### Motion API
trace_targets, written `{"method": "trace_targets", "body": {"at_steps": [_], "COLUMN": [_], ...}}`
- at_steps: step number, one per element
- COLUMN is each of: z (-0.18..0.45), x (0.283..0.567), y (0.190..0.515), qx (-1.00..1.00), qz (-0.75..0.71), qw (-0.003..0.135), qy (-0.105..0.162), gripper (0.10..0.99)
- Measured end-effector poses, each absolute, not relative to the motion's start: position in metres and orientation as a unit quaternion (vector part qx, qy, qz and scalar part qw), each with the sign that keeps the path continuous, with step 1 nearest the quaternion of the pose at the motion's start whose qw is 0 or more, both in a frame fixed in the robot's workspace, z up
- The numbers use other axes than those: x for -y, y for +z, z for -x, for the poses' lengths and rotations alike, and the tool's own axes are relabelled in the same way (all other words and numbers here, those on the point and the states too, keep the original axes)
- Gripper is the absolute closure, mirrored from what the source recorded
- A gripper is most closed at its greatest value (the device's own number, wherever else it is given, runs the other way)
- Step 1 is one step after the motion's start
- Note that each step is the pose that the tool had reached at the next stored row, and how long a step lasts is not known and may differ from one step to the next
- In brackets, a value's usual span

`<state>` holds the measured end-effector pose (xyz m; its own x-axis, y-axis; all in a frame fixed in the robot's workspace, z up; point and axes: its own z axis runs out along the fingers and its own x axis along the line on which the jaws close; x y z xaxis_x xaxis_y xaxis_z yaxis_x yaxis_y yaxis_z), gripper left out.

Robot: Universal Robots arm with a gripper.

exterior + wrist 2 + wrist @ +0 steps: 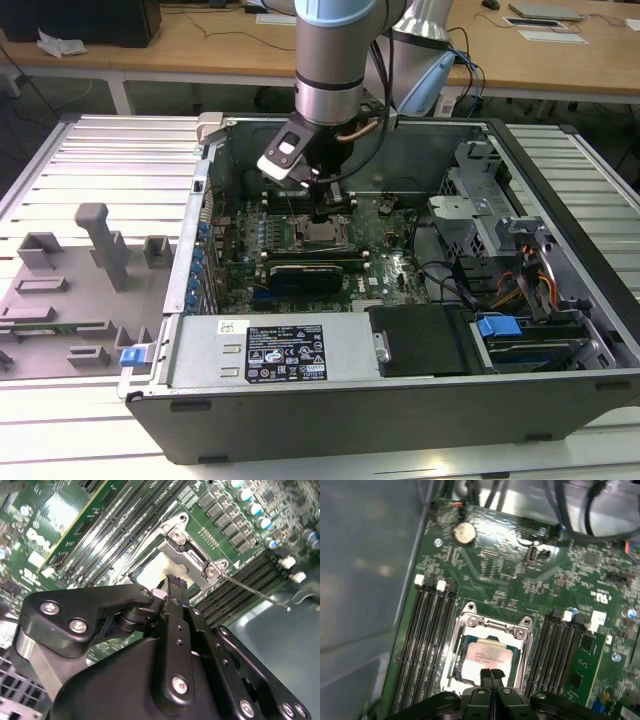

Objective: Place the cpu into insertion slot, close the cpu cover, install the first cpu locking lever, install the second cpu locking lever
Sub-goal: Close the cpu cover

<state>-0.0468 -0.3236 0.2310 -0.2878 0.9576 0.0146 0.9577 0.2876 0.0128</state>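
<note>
Pale silver-grey square chip [487, 652] lying flat inside silver-rimmed square socket [454, 666]; thin silver window-frame cover [492, 629] lying down over socket, framing chip.

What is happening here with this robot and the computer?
A robot arm is working inside an open computer case. Its tool, shut, is down at the edge of the chip, which sits on the green board with the metal cover frame around it. One thin locking lever sticks out sideways.

Bright, even room light, the computer case [330, 420] shadowed inside, pale glare on its wall [375, 570].
</note>
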Motion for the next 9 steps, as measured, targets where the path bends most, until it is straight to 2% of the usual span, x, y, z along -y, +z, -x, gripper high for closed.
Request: {"method": "trace_targets", "body": {"at_steps": [9], "z": [0.0468], "x": [0.3235], "y": [0.2299], "qx": [0.852], "qz": [0.523], "qw": [0.003], "qy": [-0.009], "gripper": [0.980]}}
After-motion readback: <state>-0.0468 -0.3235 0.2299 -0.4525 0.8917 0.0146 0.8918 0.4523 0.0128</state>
